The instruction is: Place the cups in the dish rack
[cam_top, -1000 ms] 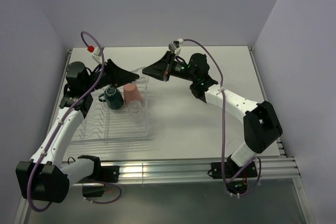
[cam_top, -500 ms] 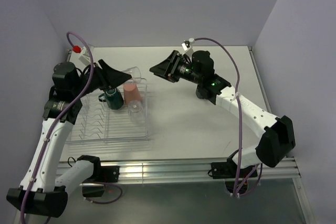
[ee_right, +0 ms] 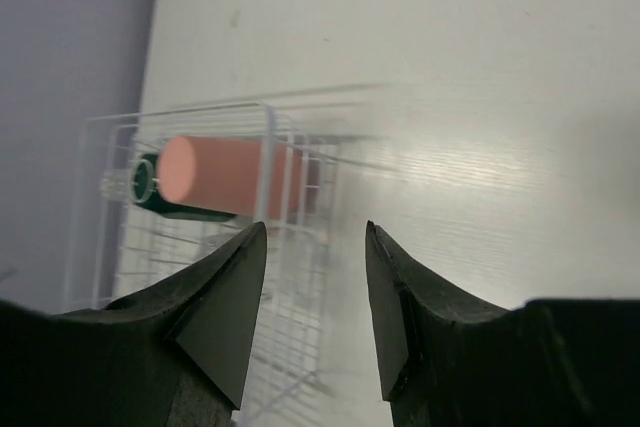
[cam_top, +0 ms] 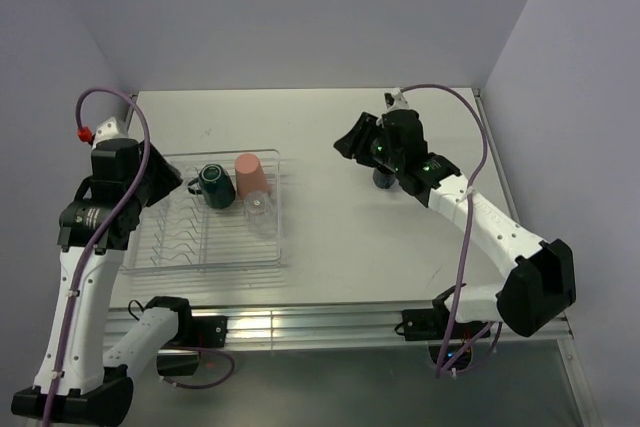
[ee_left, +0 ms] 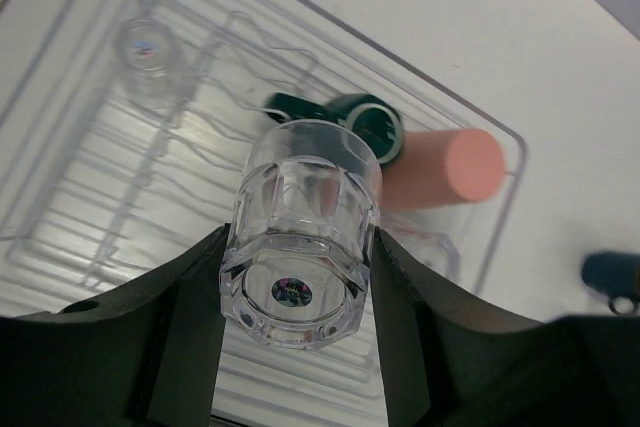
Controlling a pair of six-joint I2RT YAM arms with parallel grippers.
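clear glass [ee_left: 305,197] gripped in left claw [ee_left: 298,292] over dish rack [ee_left: 90,197], right claw [ee_right: 315,297] parted beyond its rim

Pale lilac walls [cam_top: 300,17] close in white surface [cam_top: 350,237] on three sides. Surface matte, faint grain lines visible in right wrist view. Aluminium rail [cam_top: 330,319] along near edge. Light soft, even; shadows weak.

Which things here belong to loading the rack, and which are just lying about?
Job: dish rack, teal mug, pink tumbler, navy mug, clear glass in left gripper, two racked glasses.
Lying about: nothing seen besides the table.
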